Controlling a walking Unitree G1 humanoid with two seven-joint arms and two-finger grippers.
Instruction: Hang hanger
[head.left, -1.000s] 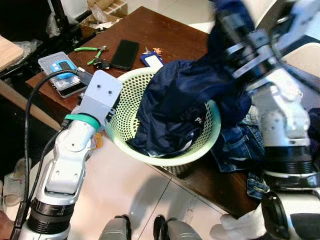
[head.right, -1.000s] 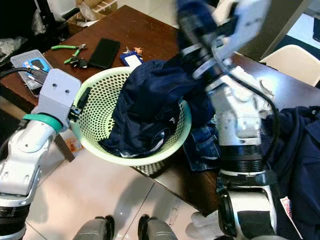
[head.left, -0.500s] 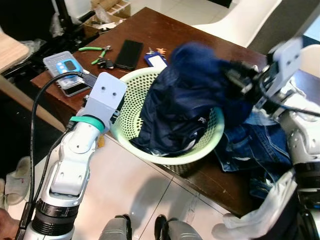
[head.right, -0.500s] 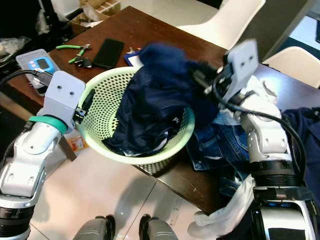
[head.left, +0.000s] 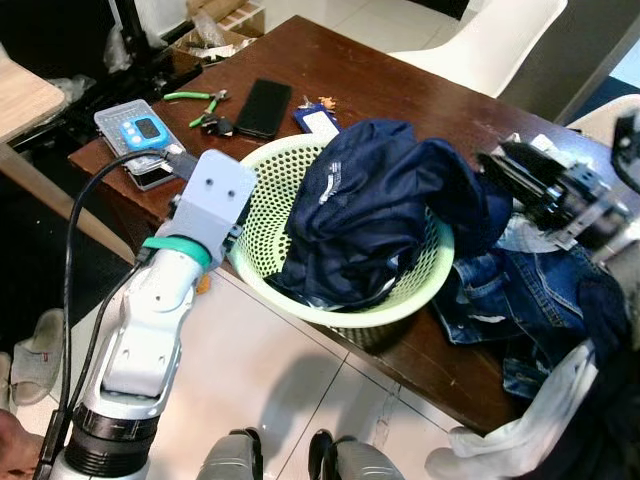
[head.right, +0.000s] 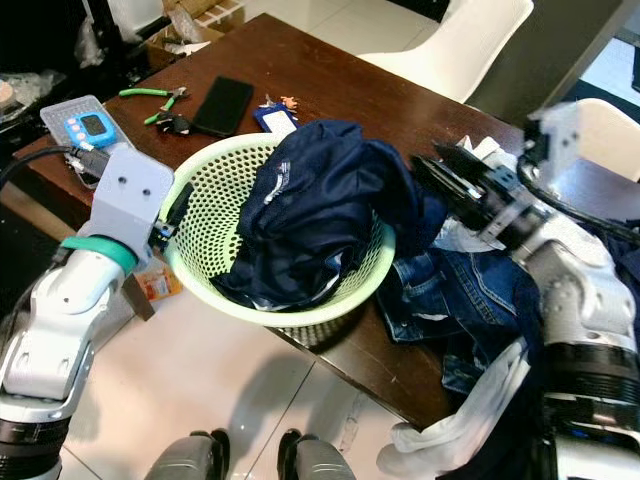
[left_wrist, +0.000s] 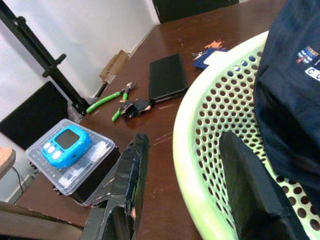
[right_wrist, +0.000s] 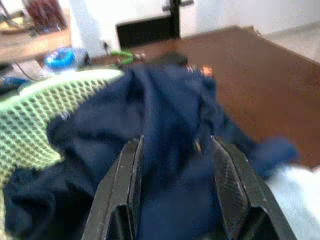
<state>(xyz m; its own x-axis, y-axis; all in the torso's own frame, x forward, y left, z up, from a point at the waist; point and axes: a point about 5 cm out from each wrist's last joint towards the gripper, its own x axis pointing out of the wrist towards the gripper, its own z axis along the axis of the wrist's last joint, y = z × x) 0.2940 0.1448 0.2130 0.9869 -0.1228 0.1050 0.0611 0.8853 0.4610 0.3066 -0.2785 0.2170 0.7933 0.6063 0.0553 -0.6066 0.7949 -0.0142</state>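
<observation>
- Up top, in the head views, you see the green basket (head.left: 420, 300) at the near edge of the brown table (head.left: 400, 90), with the navy garment (head.left: 380, 200) heaped in it. Jeans (head.left: 520, 300) lie just beside the basket, on your right. The right gripper (head.right: 450, 180) points at the heap; a second ago it was raised with the cloth bunched around it, and half a second ago it was low against the cloth.
- Look at the left wrist view: the left gripper (left_wrist: 182, 185) straddles the basket rim, one finger outside and one inside, not closed on it. It also gives you a blue timer (left_wrist: 65, 142), pliers (left_wrist: 112, 102) and a black phone (left_wrist: 167, 77).
- Your right wrist view shows its fingers (right_wrist: 125, 195) spread wide over the garment, gripping nothing.
- No hanger can be made out.
</observation>
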